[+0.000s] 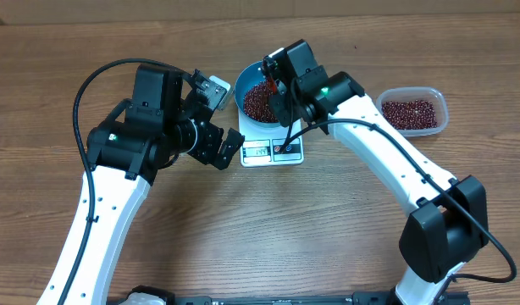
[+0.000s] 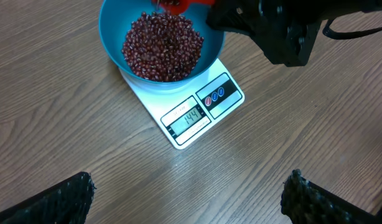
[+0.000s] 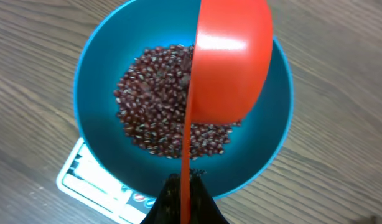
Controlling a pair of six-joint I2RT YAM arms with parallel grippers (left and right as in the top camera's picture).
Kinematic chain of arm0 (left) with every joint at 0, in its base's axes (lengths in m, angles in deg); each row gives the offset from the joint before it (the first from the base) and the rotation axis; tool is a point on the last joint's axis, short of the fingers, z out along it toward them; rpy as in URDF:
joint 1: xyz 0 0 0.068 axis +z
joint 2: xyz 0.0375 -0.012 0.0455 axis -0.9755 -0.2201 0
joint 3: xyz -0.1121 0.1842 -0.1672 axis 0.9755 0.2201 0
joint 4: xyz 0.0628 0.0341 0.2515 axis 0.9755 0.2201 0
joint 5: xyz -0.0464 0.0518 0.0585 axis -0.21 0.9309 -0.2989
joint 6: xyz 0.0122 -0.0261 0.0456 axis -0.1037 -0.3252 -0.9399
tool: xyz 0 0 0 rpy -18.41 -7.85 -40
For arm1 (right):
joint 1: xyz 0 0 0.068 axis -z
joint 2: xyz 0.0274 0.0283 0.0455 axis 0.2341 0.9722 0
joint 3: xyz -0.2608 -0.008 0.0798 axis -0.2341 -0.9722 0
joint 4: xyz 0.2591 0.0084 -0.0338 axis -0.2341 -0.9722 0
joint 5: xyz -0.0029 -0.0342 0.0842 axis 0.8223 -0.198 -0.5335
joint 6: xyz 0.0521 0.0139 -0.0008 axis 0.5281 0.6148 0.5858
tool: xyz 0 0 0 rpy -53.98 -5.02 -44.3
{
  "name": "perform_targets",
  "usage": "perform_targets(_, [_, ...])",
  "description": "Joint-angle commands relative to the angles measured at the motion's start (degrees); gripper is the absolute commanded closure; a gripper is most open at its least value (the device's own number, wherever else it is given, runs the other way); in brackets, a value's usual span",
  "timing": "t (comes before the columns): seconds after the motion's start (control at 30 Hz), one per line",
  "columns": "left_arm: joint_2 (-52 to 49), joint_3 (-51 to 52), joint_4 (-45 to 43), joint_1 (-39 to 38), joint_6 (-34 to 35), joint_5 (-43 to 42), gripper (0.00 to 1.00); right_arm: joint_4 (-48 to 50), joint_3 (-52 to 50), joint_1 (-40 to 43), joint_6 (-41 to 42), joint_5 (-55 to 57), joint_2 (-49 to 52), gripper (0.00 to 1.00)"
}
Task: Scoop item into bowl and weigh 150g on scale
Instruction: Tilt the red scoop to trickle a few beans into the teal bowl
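I observed the counter [image 1: 74, 51] carrying the tub [image 1: 442, 106], well apart from the bowl [image 1: 243, 89], which sat on the scale [image 1: 260, 152]. The left tool [image 2: 188, 202] stood released near the scale. The right tool [image 3: 185, 199] was clenched on the scoop [image 3: 231, 62], tilted above the bowl. The beans [image 2: 163, 46] lay heaped inside the bowl.

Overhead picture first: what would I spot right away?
The bright blue bowl holding a pile of dark red beans, sitting on the white scale mid-table. Right over it hangs a red-orange scoop. A clear tub with more beans sits off to the right.
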Motion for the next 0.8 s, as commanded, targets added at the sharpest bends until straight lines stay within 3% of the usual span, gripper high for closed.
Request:
perform_targets(0.0, [-0.3,-0.8,-0.1,0.1,-0.9,-0.4,0.00,0.4,1.6,-0.3,-0.2,4.0,-0.6,0.96])
perform_targets(0.77, [-0.3,-0.8,-0.1,0.1,-0.9,-0.4,0.00,0.4,1.6,-0.3,-1.8,3.8,-0.6,0.96])
